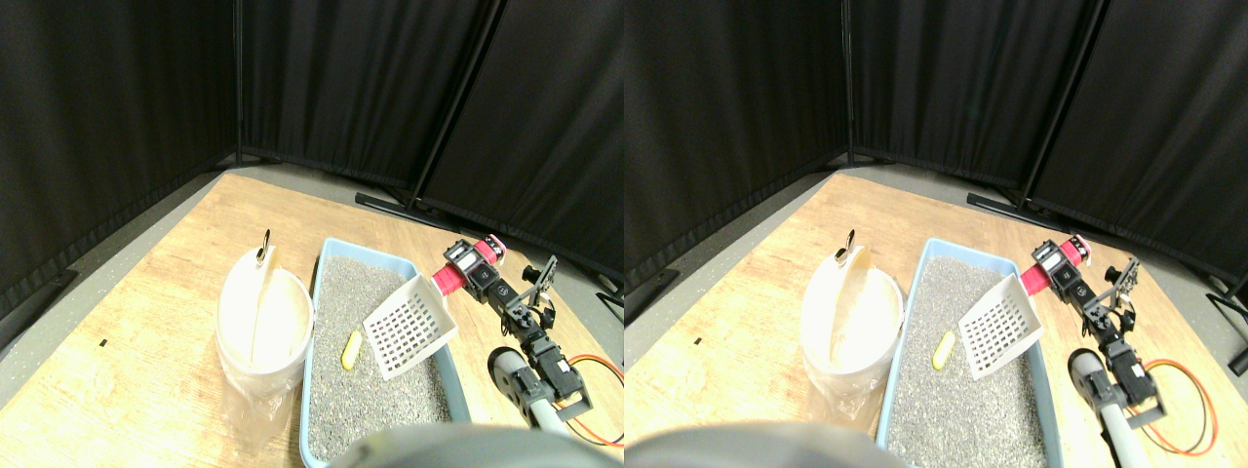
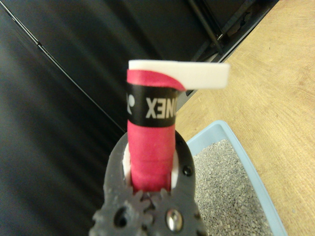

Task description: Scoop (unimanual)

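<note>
Your right gripper (image 1: pixel 466 271) clenches the scoop (image 1: pixel 411 325) by its wrapped handle (image 2: pixel 151 152): rigid, light plastic; yellow piece (image 1: pixel 351 350) small, loose on litter (image 1: pixel 356 292).

Open litter (image 1: pixel 356 292) left of the scoop (image 1: pixel 409 327), yellow piece (image 1: pixel 351 349) just beside it, white bin (image 1: pixel 263 317) against the tray's (image 1: pixel 320 255) left wall

Wooden tabletop (image 1: pixel 146 322), blue litter tray (image 1: pixel 314 390), white bin (image 1: pixel 261 322)
</note>
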`<state>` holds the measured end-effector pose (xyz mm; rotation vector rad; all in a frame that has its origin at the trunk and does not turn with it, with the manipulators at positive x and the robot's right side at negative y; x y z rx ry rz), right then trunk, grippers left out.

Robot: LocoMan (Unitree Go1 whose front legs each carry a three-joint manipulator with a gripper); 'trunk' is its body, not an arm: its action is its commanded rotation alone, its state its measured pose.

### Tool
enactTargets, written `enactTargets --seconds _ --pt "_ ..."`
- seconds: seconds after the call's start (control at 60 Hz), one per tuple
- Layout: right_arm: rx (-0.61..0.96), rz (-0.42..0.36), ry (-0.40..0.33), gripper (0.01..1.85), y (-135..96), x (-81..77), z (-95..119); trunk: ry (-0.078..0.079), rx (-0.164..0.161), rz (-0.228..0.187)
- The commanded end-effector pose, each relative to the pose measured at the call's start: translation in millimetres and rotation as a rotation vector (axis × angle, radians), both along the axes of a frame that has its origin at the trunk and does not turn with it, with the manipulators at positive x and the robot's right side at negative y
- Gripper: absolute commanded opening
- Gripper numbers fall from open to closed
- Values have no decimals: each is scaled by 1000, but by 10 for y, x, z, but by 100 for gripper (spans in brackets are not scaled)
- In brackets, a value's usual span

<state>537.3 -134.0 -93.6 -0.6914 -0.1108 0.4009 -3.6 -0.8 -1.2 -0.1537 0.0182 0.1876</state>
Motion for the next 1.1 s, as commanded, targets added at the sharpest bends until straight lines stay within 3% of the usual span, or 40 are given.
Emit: enactTargets --seconds 0.017,0.267,0.45,0.533,0.567,0.583,0.6,0.717,0.933,1.1 --pt "-8 49 -73 5 65 34 60 27 -12 14" --pt "-31 41 -42 5 121 26 -86 35 -11 8" --pt "-63 111 -18 5 244 -8 -199 45 -16 2" --pt "-89 144 55 5 361 -64 -414 47 -23 2" --pt "-55 161 131 5 455 -133 -623 49 -24 3" --pt "-55 161 131 5 455 -133 -623 49 -24 3" --pt "-30 170 189 5 504 -193 -726 51 -26 5" --pt "29 258 216 5 655 -335 -987 54 -28 10" --pt "69 221 265 5 719 -393 -1005 56 -32 14" --pt "125 220 252 5 640 -295 -962 58 -35 13"
